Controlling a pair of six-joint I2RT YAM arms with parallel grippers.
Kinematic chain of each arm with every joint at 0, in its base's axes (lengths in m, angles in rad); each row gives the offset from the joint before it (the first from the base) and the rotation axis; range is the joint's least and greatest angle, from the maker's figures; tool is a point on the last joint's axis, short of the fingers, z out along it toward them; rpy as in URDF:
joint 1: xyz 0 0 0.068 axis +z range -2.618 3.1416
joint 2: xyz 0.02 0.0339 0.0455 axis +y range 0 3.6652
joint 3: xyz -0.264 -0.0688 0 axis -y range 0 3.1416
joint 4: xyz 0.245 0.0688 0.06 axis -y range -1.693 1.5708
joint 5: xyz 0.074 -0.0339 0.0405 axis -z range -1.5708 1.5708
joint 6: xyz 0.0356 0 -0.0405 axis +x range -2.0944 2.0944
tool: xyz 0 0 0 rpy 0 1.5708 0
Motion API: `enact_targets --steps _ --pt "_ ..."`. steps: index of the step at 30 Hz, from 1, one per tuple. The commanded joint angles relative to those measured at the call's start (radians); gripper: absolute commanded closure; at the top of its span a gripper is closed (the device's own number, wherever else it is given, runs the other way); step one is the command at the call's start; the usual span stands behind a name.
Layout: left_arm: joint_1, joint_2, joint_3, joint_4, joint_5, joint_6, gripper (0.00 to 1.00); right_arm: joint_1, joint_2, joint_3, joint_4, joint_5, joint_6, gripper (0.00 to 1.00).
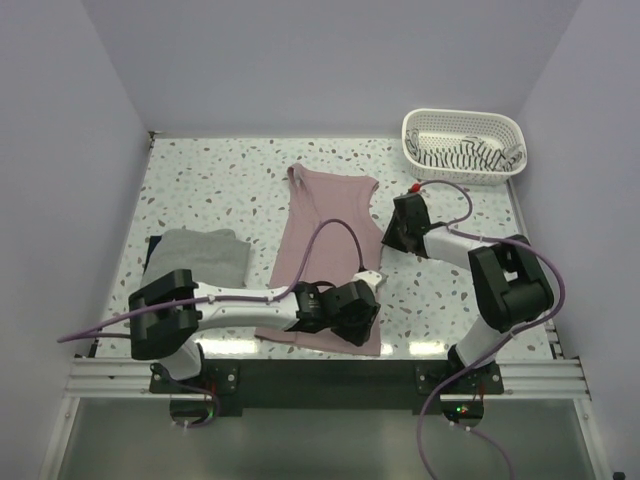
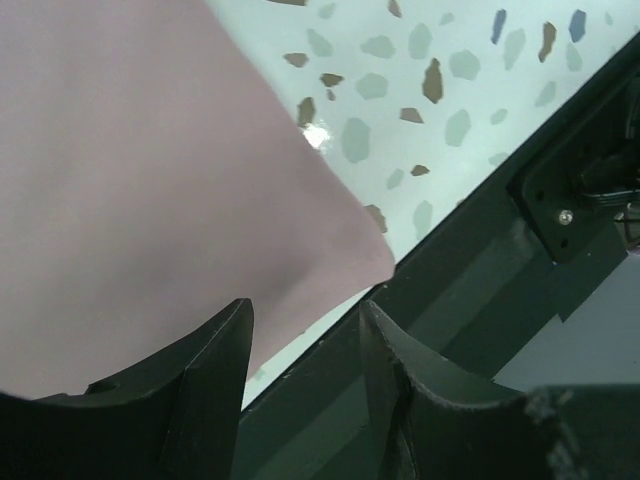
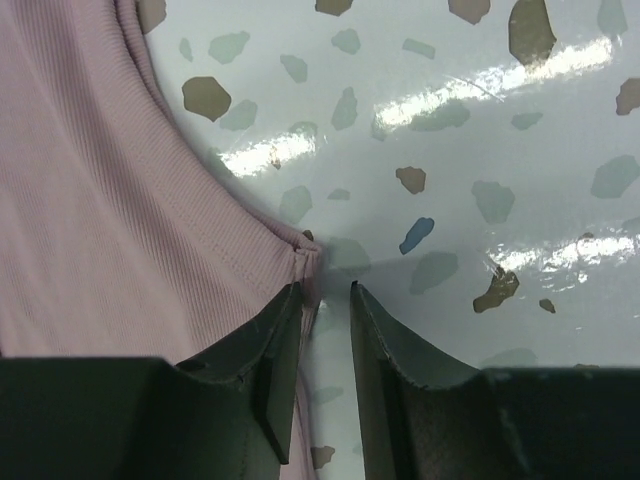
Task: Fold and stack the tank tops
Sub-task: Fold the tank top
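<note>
A dusty pink tank top (image 1: 325,240) lies flat in the middle of the table, straps at the far end. My left gripper (image 1: 358,315) is low over its near right hem corner (image 2: 375,255). It is open (image 2: 306,305), with the cloth behind one finger (image 2: 215,380) and the hem and the table's edge in the gap. My right gripper (image 1: 390,238) sits at the top's right side seam under the armhole. Its jaws (image 3: 325,288) stand a little apart, open, with the cloth's corner (image 3: 308,262) at one fingertip. A folded light grey top (image 1: 205,255) lies on a dark one (image 1: 152,250) at the left. A striped top (image 1: 465,155) is in the basket.
The white lattice basket (image 1: 420,135) stands at the far right corner. The table's dark front rail (image 2: 480,300) runs just beside the left gripper. White walls close in the table on three sides.
</note>
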Motion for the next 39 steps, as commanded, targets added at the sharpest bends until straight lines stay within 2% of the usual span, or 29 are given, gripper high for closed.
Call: enact_targets --steps 1,5,6,8,13,23,29,32,37,39 --pt "-0.041 0.034 0.062 0.067 0.013 -0.027 0.48 -0.008 0.027 0.027 0.048 -0.030 0.009 0.70" --pt "-0.065 0.071 0.086 0.068 0.027 -0.019 0.47 -0.014 0.037 0.020 0.077 -0.019 0.021 0.88" --pt "-0.070 0.083 0.097 0.070 0.025 -0.018 0.46 -0.016 0.037 0.019 0.080 -0.018 0.027 0.95" --pt "-0.079 0.095 0.103 0.070 0.023 -0.013 0.44 -0.021 0.035 0.020 0.084 -0.018 0.031 1.00" --pt "-0.094 0.135 0.132 0.068 0.013 0.004 0.43 -0.024 0.029 0.024 0.084 -0.019 0.034 1.00" --pt "-0.125 0.227 0.204 0.051 -0.022 0.022 0.50 -0.024 0.029 0.031 0.076 -0.024 0.032 1.00" --pt "-0.134 0.270 0.240 -0.001 -0.085 0.014 0.59 -0.025 0.029 0.031 0.077 -0.027 0.032 1.00" --pt "-0.134 0.278 0.244 -0.007 -0.105 0.010 0.61 -0.025 0.024 0.030 0.079 -0.030 0.034 1.00" --pt "-0.139 0.303 0.249 -0.018 -0.115 0.002 0.70 -0.027 0.021 0.025 0.074 -0.025 0.032 1.00" --pt "-0.140 0.301 0.249 -0.016 -0.121 0.001 0.76 -0.027 0.017 0.024 0.074 -0.021 0.032 1.00"
